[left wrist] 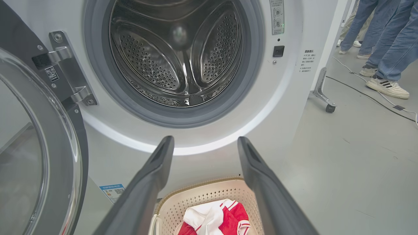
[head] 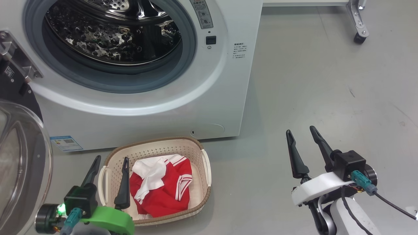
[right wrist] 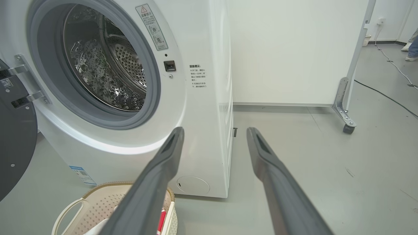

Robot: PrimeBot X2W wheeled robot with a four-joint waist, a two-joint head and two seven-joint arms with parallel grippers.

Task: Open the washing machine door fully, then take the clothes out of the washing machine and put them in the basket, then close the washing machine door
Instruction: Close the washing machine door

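We see bright, even indoor light in all three views, with only faint, soft shadows on the floor (head: pixel 310 81). Glare sparkles on the steel drum (head: pixel 111 39), and pale reflections lie across the glass of the washing machine door (head: pixel 19 169). Both wrist views bow straight lines near their edges; the left tool (left wrist: pixel 205 139) and right tool (right wrist: pixel 215 130) look soft up close.

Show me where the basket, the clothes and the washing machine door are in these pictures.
the basket (head: pixel 153 151), head view, on its perforated far wall.
the clothes (head: pixel 163 199), head view, on the red fabric lying in the basket.
the washing machine door (head: pixel 23 163), head view, on its clear glass bowl.
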